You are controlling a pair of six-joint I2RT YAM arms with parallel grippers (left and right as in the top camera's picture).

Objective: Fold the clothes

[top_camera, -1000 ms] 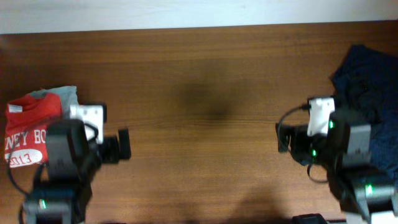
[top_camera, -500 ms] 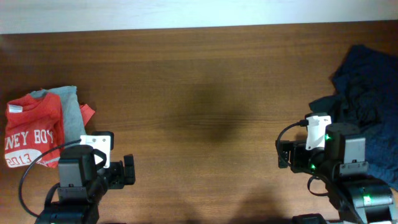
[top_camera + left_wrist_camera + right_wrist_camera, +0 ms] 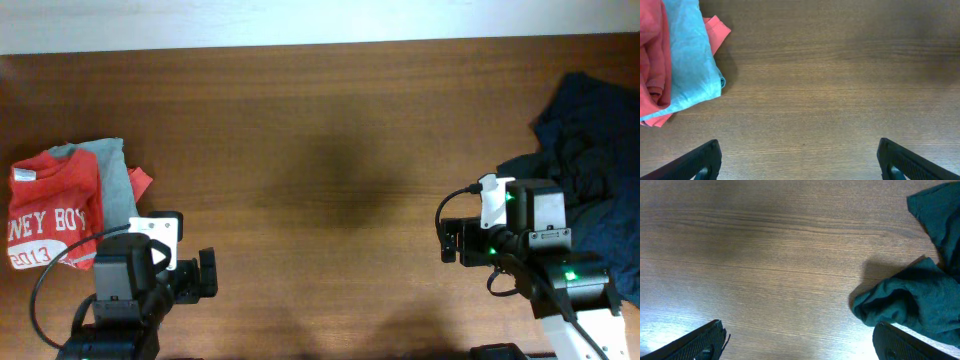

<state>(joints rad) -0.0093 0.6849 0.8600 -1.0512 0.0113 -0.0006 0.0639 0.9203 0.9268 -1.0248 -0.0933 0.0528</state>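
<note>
The clothes lie in two heaps. An orange-red T-shirt (image 3: 50,215) with white lettering sits folded at the far left, with a pale grey-blue layer (image 3: 115,180) showing along its right side. The left wrist view shows the red cloth (image 3: 652,55) and the pale layer (image 3: 690,60) at top left. A dark navy garment (image 3: 590,140) lies crumpled at the far right; one lobe (image 3: 912,300) reaches just ahead of my right finger. My left gripper (image 3: 205,275) (image 3: 800,160) is open over bare wood, right of the shirt. My right gripper (image 3: 450,242) (image 3: 800,340) is open and empty, left of the navy heap.
The brown wooden table (image 3: 330,150) stretches between the two heaps. A pale wall strip (image 3: 320,20) runs along the far edge. Both arm bases stand at the near edge.
My left arm has drawn back toward the near edge, uncovering the folded shirt, then stayed still. My right arm has also pulled back a little from the navy garment. Both grippers stay open.
</note>
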